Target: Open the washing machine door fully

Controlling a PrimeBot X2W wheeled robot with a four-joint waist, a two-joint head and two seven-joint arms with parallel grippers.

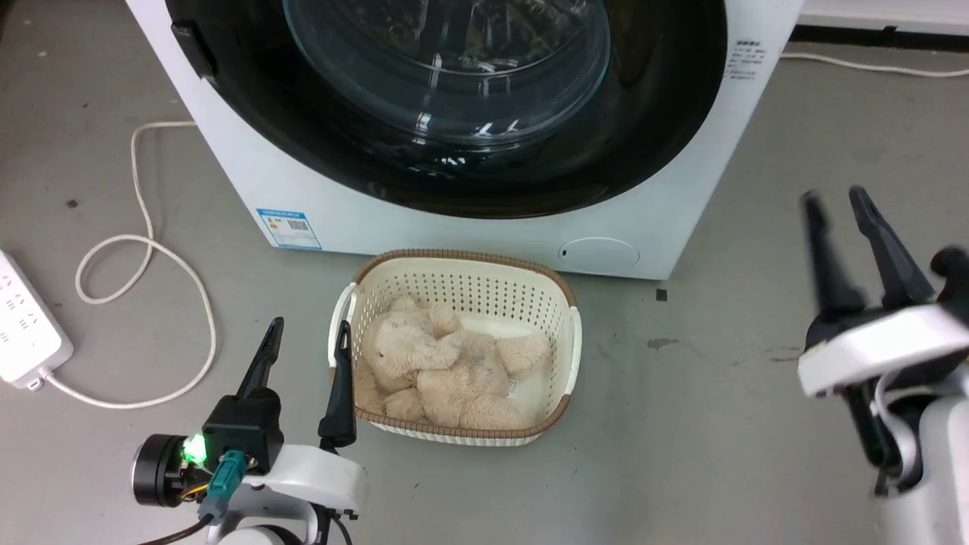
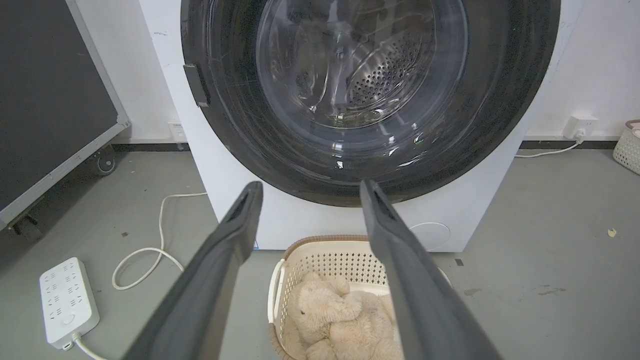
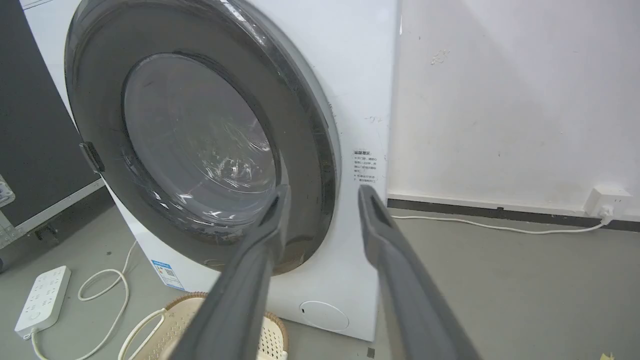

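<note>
Gleaming black washing machine door point(image 1: 454, 98), glass bowl, shut; left end effector point(image 1: 310, 325) wide, right end effector point(image 1: 833, 195) parted.

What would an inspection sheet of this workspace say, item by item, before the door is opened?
Surface: grey floor, stained in spots.
Job's things: washing machine door looks shut.
Clutter: basket holding a plush toy, in front of the machine.
Pincers: left pincer open, empty; right pincer open, empty; neither touches the door.
Cables: white cord looped to a power strip; another cable along the wall.
Surroundings: white wall, wall socket, dark panel on castors.
</note>
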